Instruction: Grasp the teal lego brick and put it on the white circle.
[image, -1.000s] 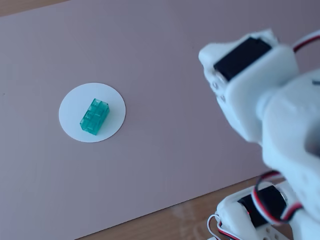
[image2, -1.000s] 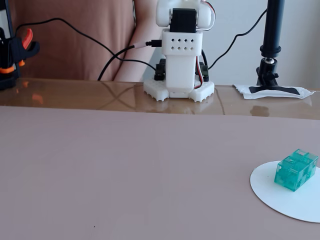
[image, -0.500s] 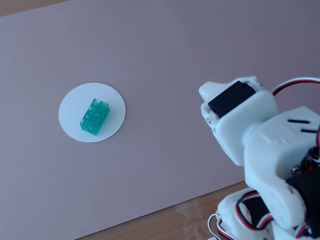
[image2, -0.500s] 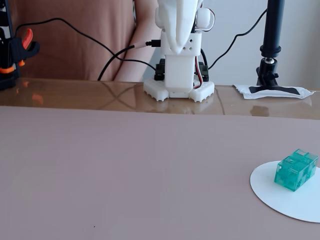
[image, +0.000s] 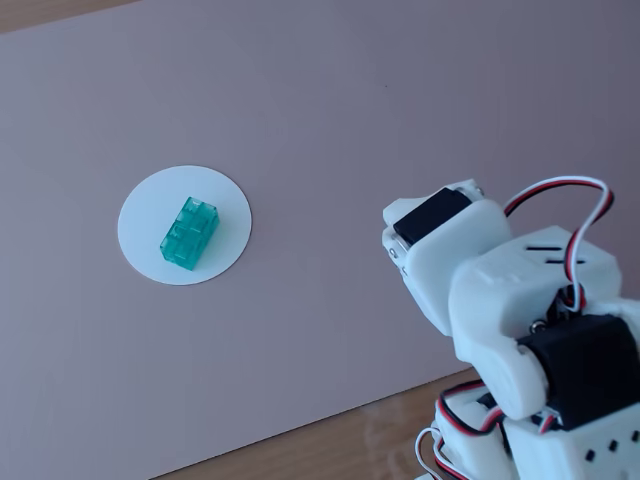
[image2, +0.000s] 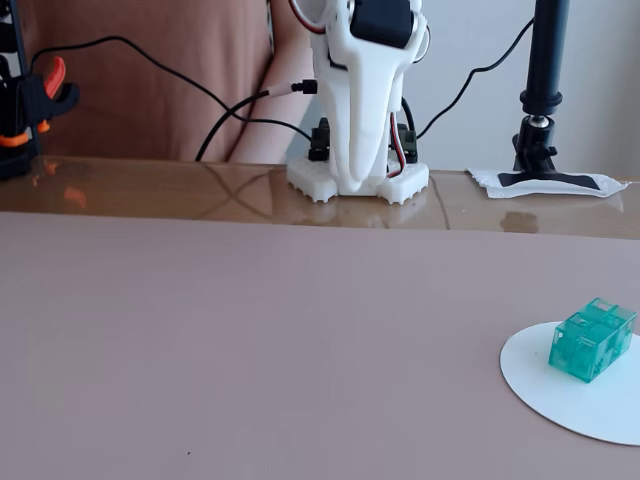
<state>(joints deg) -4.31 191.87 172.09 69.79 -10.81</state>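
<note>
The teal lego brick (image: 189, 232) lies flat on the white circle (image: 145, 215), studs up, near the disc's middle. In the other fixed view the brick (image2: 592, 338) sits on the circle (image2: 560, 400) at the lower right. My gripper (image2: 362, 186) is out over the mat in front of the arm's base, pointing down, far from the brick. Its jaws look closed together and hold nothing. In the fixed view from behind the arm only the white wrist housing (image: 445, 250) shows, and the fingertips are hidden.
The pinkish-mauve mat (image: 350, 120) covers most of the table. The arm's base (image2: 357, 180) stands on the glossy wooden strip behind it. A black camera stand (image2: 540, 100) on a white pad is at the back right. An orange-black clamp (image2: 30, 100) is at the back left.
</note>
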